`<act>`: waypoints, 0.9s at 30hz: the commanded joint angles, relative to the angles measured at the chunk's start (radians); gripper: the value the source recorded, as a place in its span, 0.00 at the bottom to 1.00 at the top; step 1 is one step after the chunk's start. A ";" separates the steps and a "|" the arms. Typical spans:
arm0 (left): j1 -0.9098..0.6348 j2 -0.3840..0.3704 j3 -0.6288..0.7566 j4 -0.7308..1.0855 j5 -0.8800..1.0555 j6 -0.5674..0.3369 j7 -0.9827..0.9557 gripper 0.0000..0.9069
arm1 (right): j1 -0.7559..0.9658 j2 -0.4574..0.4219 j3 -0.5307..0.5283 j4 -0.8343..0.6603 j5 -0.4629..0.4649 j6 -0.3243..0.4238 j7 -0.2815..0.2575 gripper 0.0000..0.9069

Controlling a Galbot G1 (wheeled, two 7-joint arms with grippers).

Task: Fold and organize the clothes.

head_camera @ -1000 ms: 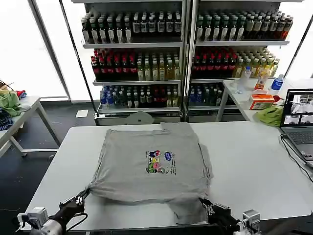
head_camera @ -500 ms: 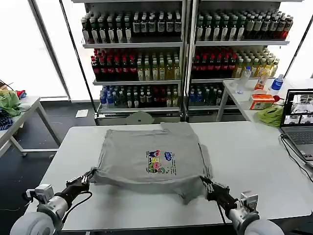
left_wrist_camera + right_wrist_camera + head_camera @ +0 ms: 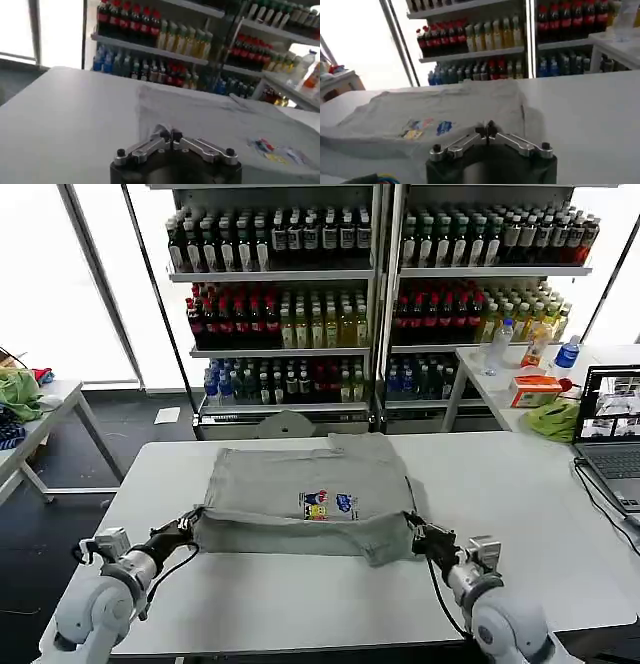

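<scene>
A light grey shirt point(image 3: 300, 484) with a small multicoloured chest print point(image 3: 328, 505) lies on the white table point(image 3: 500, 484), its near hem lifted and carried over the lower part. My left gripper point(image 3: 188, 523) is shut on the hem's left corner. At the hem's right corner my right gripper point(image 3: 412, 529) is shut on the cloth. In the left wrist view the left gripper point(image 3: 170, 134) pinches the grey shirt point(image 3: 210, 120). In the right wrist view the right gripper point(image 3: 488, 130) pinches the shirt point(image 3: 445, 112) near the print point(image 3: 427, 127).
A laptop point(image 3: 612, 434) sits at the table's right edge. Behind it a side table holds a green cloth point(image 3: 552, 420), a box and bottles. Another table at the left point(image 3: 40, 419) carries more cloth. Bottle shelves point(image 3: 380, 294) stand behind. The table's near strip is bare.
Both grippers have moved away from me across the table, carrying the shirt's near hem toward the far edge. The fold now covers the lower half of the print.
</scene>
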 commanded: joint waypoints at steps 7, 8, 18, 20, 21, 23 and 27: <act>-0.124 -0.006 0.066 0.149 0.000 0.000 -0.015 0.88 | 0.178 0.047 -0.068 -0.157 -0.045 -0.016 0.005 1.00; -0.128 -0.008 0.069 0.156 -0.001 0.001 -0.016 1.00 | 0.195 0.046 -0.076 -0.174 -0.047 -0.039 -0.010 1.00; -0.106 0.003 0.044 0.132 0.032 0.000 0.018 1.00 | 0.207 0.045 -0.081 -0.197 -0.070 -0.041 -0.036 1.00; -0.102 0.012 0.036 0.122 0.032 0.000 0.015 1.00 | 0.198 0.039 -0.076 -0.179 -0.071 -0.040 -0.029 1.00; -0.099 0.018 0.029 0.117 0.032 0.000 0.014 1.00 | 0.192 0.036 -0.073 -0.172 -0.068 -0.039 -0.023 1.00; -0.081 0.033 0.013 0.097 0.032 0.000 0.014 1.00 | 0.172 0.027 -0.061 -0.148 -0.061 -0.039 -0.012 1.00; -0.021 0.056 -0.018 0.037 0.037 -0.001 0.009 1.00 | 0.077 -0.010 -0.029 -0.066 -0.047 -0.039 -0.006 1.00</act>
